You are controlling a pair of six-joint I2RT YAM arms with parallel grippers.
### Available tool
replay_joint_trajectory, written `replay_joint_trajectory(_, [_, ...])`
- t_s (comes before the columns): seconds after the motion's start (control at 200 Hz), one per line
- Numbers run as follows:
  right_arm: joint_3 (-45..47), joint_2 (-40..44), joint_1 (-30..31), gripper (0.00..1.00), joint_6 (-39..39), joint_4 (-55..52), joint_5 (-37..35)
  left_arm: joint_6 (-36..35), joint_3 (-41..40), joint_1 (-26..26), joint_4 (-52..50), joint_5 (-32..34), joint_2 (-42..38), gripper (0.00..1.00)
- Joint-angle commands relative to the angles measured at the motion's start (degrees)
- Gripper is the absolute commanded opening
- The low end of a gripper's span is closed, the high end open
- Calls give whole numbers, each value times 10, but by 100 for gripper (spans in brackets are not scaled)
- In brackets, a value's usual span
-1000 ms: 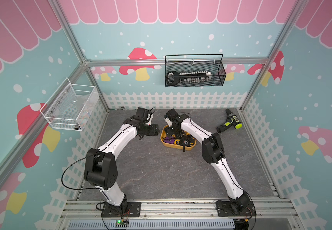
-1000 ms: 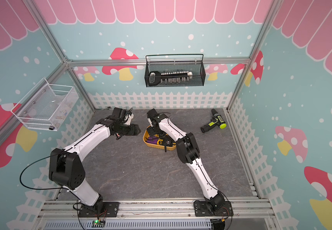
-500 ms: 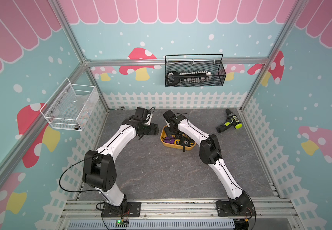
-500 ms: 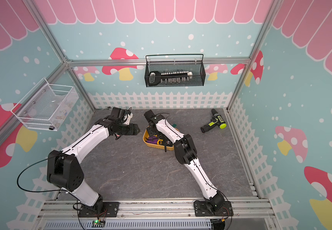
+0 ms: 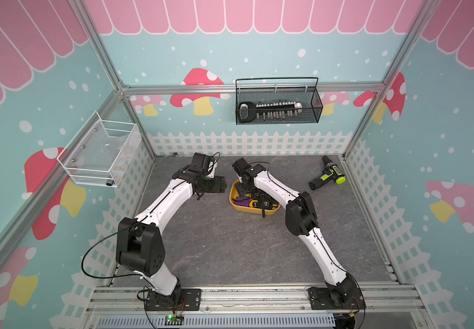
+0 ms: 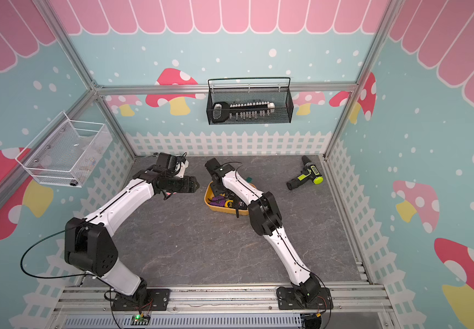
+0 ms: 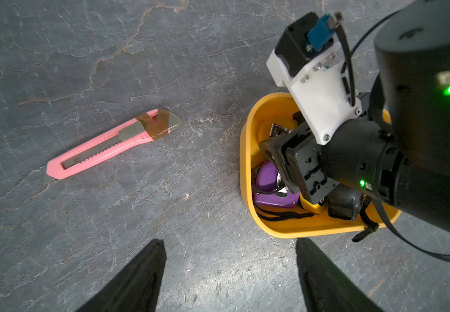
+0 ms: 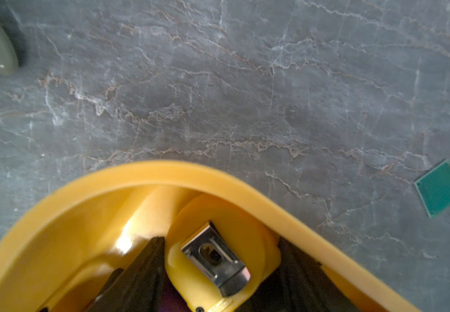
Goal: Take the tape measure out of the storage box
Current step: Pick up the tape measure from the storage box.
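Storage box (image 5: 245, 208) sits just past table (image 5: 230, 250) centre, toward 12 o'clock. Right jaws are down inside its 10 o'clock end, clamped on both flanks of the yellow tape measure (image 8: 220, 216) lying there. Left jaws apart, nothing between, at the box's 9 o'clock.
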State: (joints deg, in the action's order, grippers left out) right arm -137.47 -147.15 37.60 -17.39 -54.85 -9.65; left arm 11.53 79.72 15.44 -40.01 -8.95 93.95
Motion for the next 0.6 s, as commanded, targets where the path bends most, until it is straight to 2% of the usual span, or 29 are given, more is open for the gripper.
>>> replay_joint_trajectory(0.0, [9,52,6,46,17,-32,-4,-10,-1,3,3,22,-18,79])
replay_joint_trajectory(0.32, [10,123,-2,46,16,-29,33,-33,24,41,0,52,9,80])
replay_joint_trajectory(0.465, [44,164,-24,46,13,-31,50,-42,46,65,-5,61,43,80])
replay_joint_trajectory(0.595, [95,219,-51,46,16,-29,33,-51,68,78,-7,61,75,80])
